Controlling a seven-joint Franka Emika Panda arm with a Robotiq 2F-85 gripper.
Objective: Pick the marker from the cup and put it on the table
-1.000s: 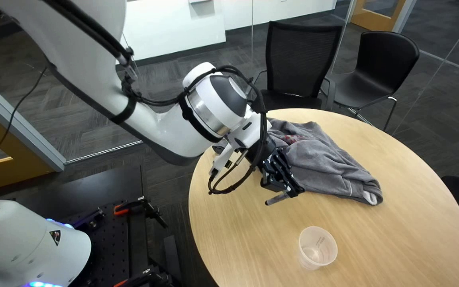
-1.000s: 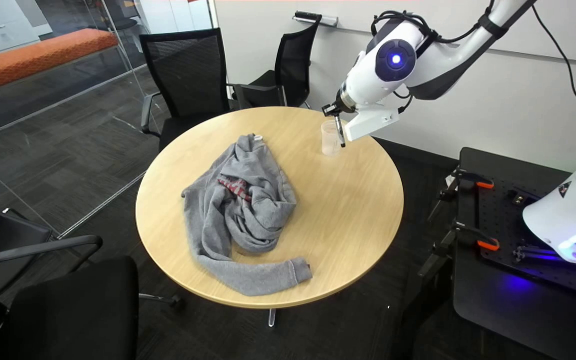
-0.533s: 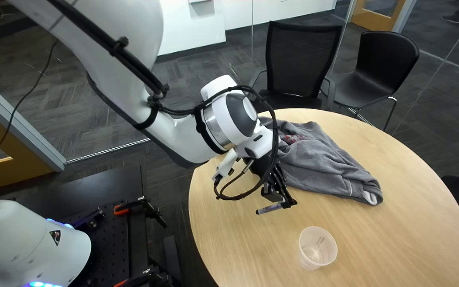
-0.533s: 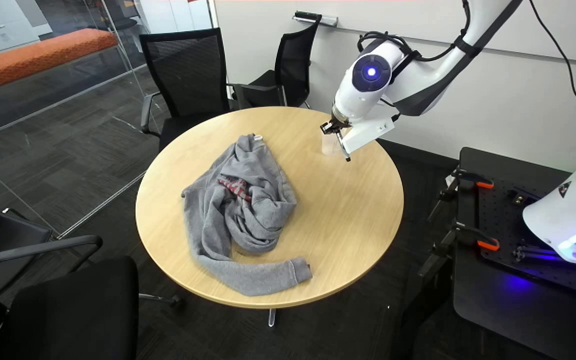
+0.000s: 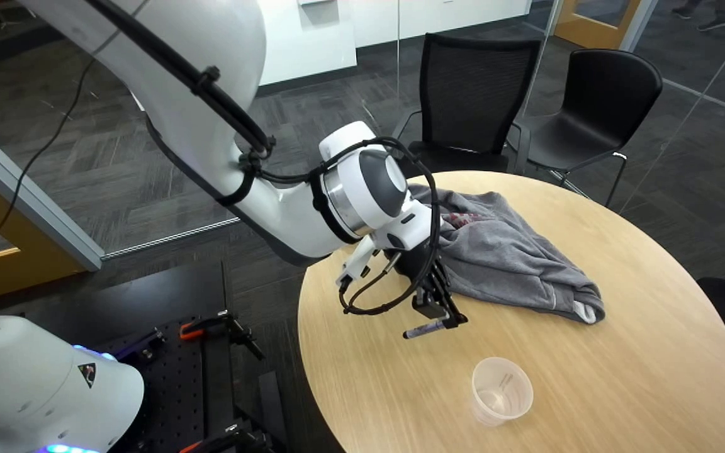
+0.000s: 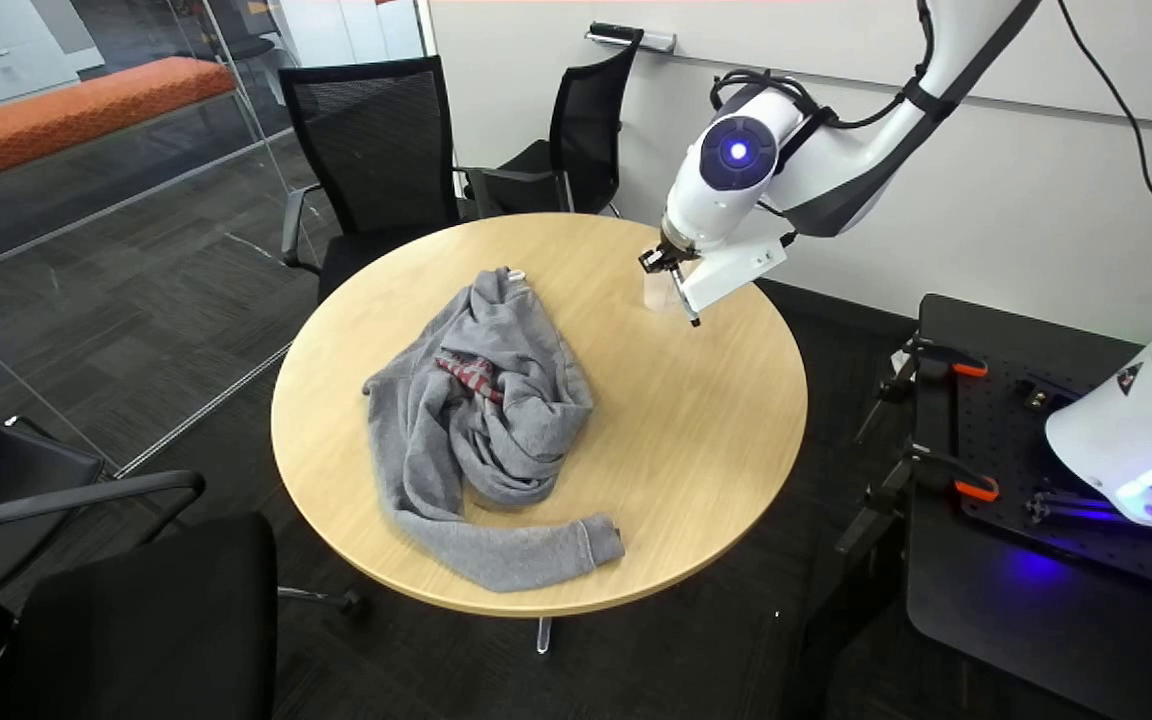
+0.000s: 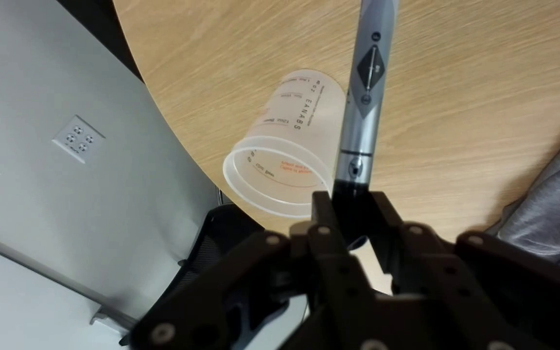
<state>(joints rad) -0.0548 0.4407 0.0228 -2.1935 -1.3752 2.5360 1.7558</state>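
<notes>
Marker (image 7: 370, 87) in fingers (image 7: 385, 214), cup (image 7: 292, 124) near table (image 6: 696, 430) edge, free space toward cloth (image 6: 536, 430).

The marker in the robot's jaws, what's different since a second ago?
The arm brought the marker lower, toward the table. The jaws still grip it. The cup and grey cloth stayed where they were.
</notes>
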